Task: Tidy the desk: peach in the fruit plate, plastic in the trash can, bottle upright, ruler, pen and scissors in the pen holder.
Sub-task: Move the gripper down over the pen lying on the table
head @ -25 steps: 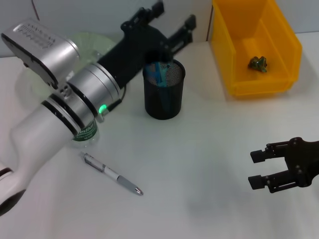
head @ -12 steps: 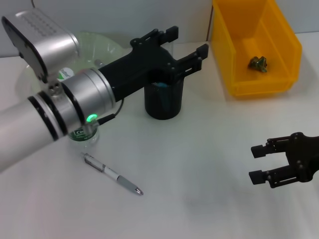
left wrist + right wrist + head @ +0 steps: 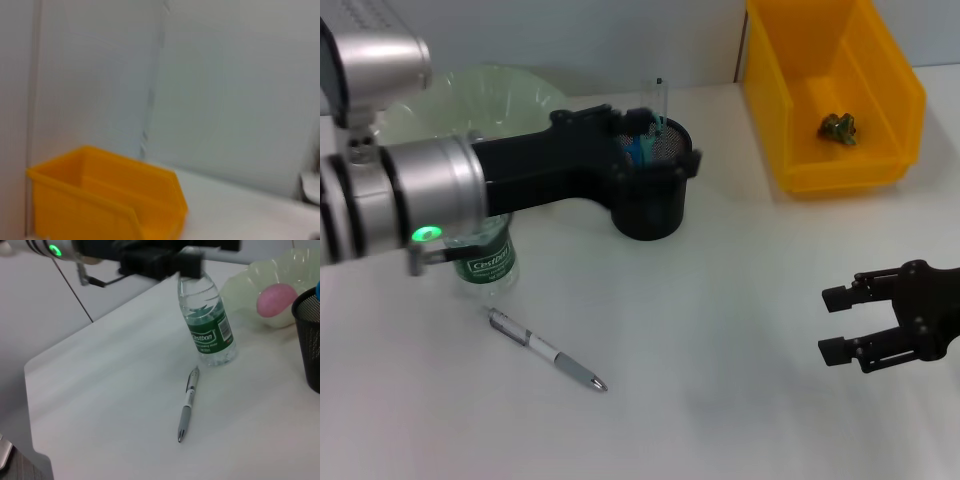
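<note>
The black mesh pen holder [image 3: 650,205] holds the clear ruler [image 3: 660,100], standing up, and the blue scissors [image 3: 638,148]. My left gripper [image 3: 670,162] hovers high, hiding the holder's near rim in the head view. The pen [image 3: 548,350] lies flat on the desk [image 3: 720,400] in front of the upright bottle [image 3: 485,265], also seen as pen [image 3: 186,405] and bottle [image 3: 207,325]. The peach [image 3: 276,299] rests in the fruit plate [image 3: 260,270]; the head view shows only the plate [image 3: 490,90]. A crumpled piece of plastic [image 3: 839,127] sits in the yellow trash can [image 3: 790,120]. My right gripper [image 3: 842,322] hovers open at the right.
My left arm [image 3: 440,185] spans the desk from the left edge to the pen holder and hides part of the bottle and plate. The left wrist view shows the trash can [image 3: 110,200] against a pale wall. The pen holder [image 3: 310,340] stands near the plate.
My left arm has swung down and levelled out, bringing its gripper in front of the pen holder in the head view, still well above it. The ruler now shows standing in the holder. The right gripper barely shifted.
</note>
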`<state>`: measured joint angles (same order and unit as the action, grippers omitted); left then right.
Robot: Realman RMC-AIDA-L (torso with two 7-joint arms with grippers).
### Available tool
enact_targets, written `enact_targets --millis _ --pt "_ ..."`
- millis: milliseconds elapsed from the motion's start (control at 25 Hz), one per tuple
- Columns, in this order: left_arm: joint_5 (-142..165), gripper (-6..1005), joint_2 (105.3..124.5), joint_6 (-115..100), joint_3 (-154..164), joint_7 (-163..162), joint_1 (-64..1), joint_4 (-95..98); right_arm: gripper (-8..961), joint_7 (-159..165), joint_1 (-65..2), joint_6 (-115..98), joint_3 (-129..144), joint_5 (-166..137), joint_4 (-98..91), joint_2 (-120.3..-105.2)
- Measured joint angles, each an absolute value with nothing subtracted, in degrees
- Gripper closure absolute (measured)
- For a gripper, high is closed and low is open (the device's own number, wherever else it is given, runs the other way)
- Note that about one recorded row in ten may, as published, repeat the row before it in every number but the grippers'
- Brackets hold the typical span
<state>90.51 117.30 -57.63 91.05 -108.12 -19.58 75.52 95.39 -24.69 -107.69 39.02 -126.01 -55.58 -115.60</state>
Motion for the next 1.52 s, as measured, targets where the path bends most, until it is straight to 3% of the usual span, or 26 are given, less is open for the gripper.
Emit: enact_targets --millis 640,1120,1520 --pt "121.64 222 117.85 -92.64 75.06 -99.76 -30.34 86.62 147 97.17 -24.03 -107.78 37.48 -126.36 -55.68 -115.05" --pt "138.24 231 118.63 -94.48 83.51 -91.16 -40.3 80.25 145 104.15 -22.52 -107.84 37.27 -126.5 -55.29 -114.7" --pt "147.06 239 119.1 -90.93 95.85 -87.08 -42.73 78.54 147 105.23 -21.64 -106.91 36.52 -126.56 -51.94 -114.66"
